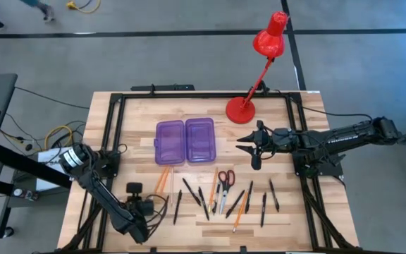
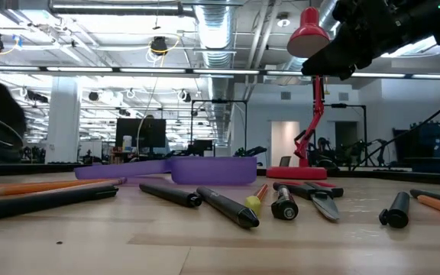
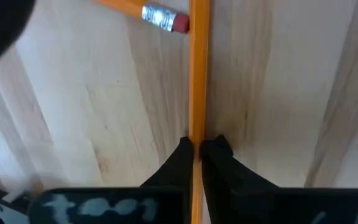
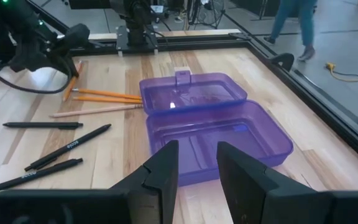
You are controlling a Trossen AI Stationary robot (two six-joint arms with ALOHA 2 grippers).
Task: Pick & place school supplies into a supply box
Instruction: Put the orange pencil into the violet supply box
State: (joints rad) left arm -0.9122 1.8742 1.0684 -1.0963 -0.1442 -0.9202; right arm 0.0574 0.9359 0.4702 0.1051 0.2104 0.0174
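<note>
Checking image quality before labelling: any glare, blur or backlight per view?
Low view: bright ceiling lights behind, right gripper a dark silhouette. Left wrist view: own fingers soft, pencil sharp. Right wrist view: small glare spot on the purple case.

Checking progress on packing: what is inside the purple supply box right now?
Both halves of the open purple supply box look empty; only bare plastic shows. The right tool covers a strip of the near half's edge, so that bit stays unseen.
</note>
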